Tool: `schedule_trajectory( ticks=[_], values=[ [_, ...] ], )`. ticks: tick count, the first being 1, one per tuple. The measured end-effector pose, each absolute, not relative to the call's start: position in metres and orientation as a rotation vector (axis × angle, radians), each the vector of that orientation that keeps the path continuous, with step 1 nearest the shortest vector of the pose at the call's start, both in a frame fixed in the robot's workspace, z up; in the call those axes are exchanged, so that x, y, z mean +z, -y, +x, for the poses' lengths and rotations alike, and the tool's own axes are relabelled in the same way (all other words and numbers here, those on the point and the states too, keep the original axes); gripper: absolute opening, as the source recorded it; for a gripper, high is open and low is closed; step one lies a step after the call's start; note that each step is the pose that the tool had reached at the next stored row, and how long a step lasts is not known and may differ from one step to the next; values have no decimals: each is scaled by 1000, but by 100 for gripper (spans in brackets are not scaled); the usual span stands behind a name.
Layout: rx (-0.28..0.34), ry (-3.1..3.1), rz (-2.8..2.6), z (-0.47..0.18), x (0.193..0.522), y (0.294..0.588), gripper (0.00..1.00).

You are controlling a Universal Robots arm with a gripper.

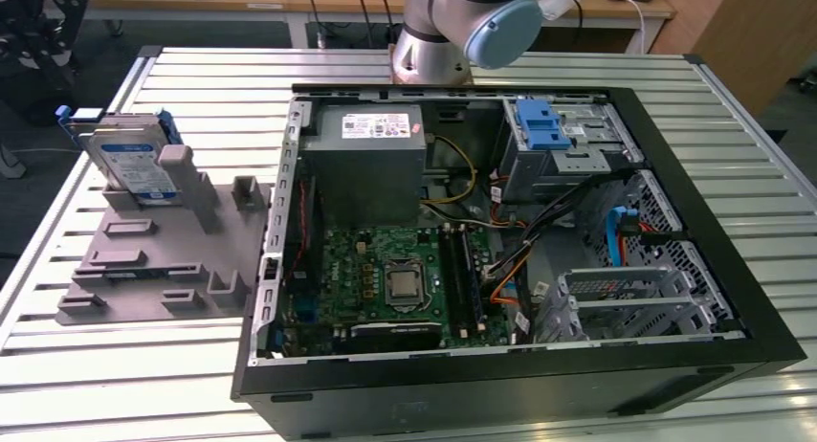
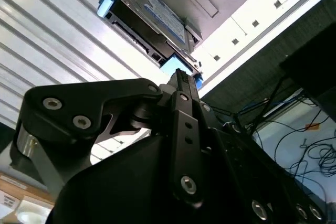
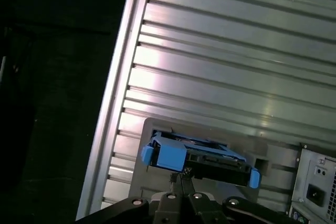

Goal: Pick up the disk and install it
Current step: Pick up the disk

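At ten o'clock of the computer case (image 1: 511, 389) in the exterior view, disk (image 1: 134, 165) upright in grey holder (image 1: 153, 265) on tabletop (image 1: 128, 365); fingers (image 2: 181, 83) together, empty, near it.

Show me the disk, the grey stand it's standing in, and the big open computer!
disk (image 1: 128, 165): exterior view, on its blue-and-white label.
grey stand (image 1: 141, 270): exterior view, on its flat base.
computer case (image 1: 511, 394): exterior view, on its black outer wall at the picture's bottom.
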State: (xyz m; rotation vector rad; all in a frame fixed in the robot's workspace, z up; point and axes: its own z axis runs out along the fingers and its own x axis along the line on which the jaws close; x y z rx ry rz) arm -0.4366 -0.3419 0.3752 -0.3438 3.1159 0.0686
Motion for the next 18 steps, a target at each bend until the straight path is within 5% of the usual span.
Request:
schedule_trajectory(
  ticks=[18],
  values=[
    [63,-3096,-514,-437,375,342,11]
  ],
)
